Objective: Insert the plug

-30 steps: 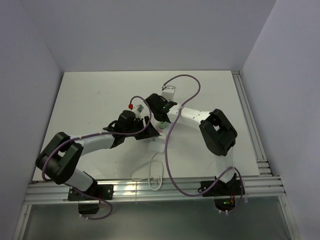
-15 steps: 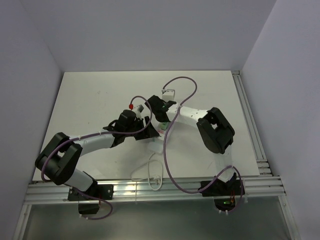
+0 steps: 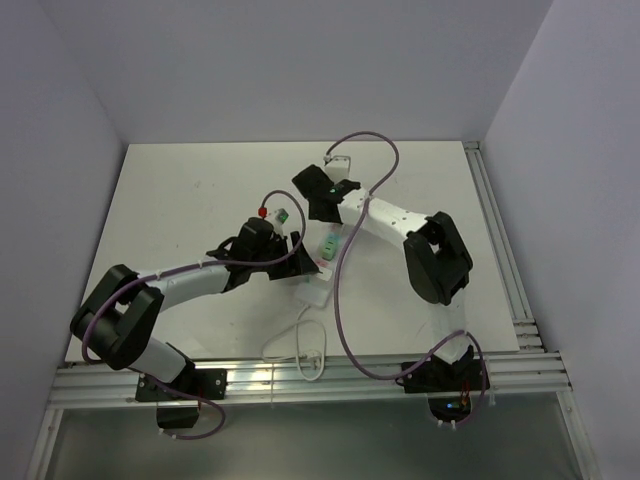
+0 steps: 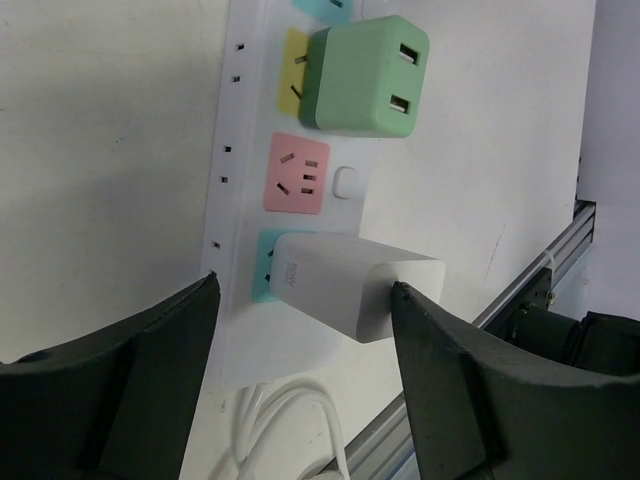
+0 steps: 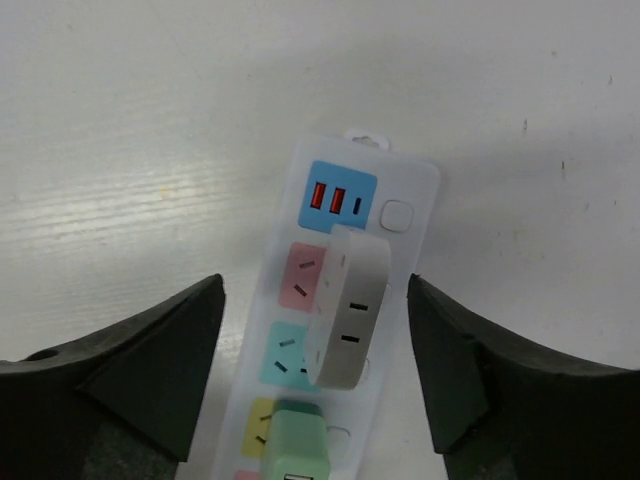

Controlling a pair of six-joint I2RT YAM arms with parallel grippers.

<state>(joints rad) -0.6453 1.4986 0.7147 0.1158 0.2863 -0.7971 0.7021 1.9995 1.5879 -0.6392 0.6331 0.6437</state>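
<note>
Near edge: a front rail [image 3: 300, 375] of aluminium runs along the bench [image 3: 180, 190] beside my two bases. A side rail [image 3: 500, 250] lines the right edge.
Loose lead: a white cable [image 3: 290, 350] loops between the front rail and the near end of the power strip [image 5: 415, 215].
Strip: it lies mid-bench, running away from me and leaning a little right. My right arm's purple cable [image 3: 335, 300] hangs across it.
Left claw [image 4: 303, 292]: it hangs over the strip's near end with the fingers well apart and grips nothing. A white charger [image 4: 355, 290] stands in the nearest teal socket, below the gap. My left finger is clear of it. My right finger overlaps its end in the wrist view, and I cannot tell whether they touch.
Next sockets: a pink socket [image 4: 297, 173] is bare. Beyond it a green plug [image 4: 365, 75] fills the yellow one.
Plug [image 5: 345, 320]: the pale adapter stands in the farther teal socket, just beyond the green plug. It hides part of the pink socket past it. I cannot tell whether it is pressed fully home.
Far end: a blue USB block [image 5: 338, 198] sits uncovered.
Right claw [image 5: 315, 288]: it is raised over the strip's far end, fingers spread wider than the strip, and touches nothing.
Room: open bench lies left of the strip, beyond it and to the right. Walls [image 3: 50, 150] close the left, far and right sides.
</note>
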